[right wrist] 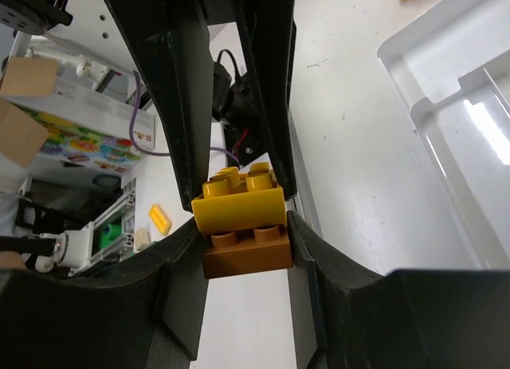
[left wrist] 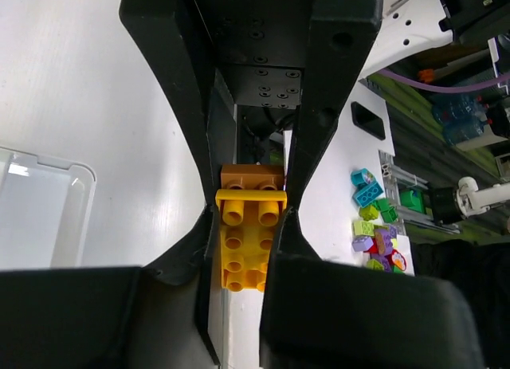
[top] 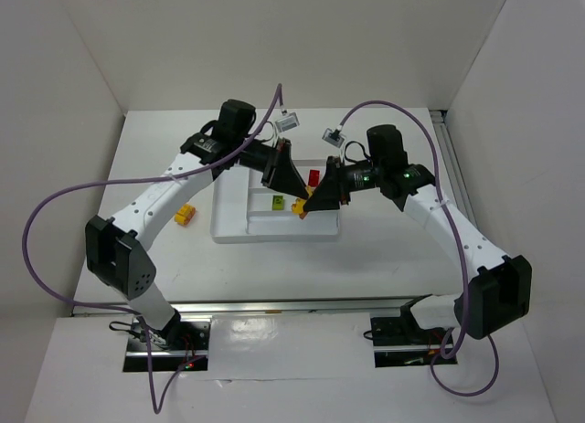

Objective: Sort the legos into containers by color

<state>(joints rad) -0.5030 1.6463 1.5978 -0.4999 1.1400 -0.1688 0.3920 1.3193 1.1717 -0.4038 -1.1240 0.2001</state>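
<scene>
A yellow lego [left wrist: 249,241] and an orange-brown lego [right wrist: 247,256] are stuck together as one stack [top: 299,206], held in the air over the white tray [top: 228,235]. My left gripper [left wrist: 248,235] is shut on the yellow brick. My right gripper [right wrist: 245,251] faces it, shut on the orange-brown brick [left wrist: 252,176]. The yellow brick [right wrist: 239,206] sits on top of the orange one in the right wrist view. In the top view the left gripper [top: 291,191] and right gripper [top: 309,206] meet tip to tip. A lime green lego [top: 278,202] and a red lego [top: 313,177] lie in tray compartments.
A yellow lego [top: 186,215] lies on the table left of the tray. The tray corner [left wrist: 49,195] shows left of the left gripper, and its divided sections [right wrist: 450,98] show right of the right gripper. A heap of assorted bricks [left wrist: 378,235] lies beyond the table.
</scene>
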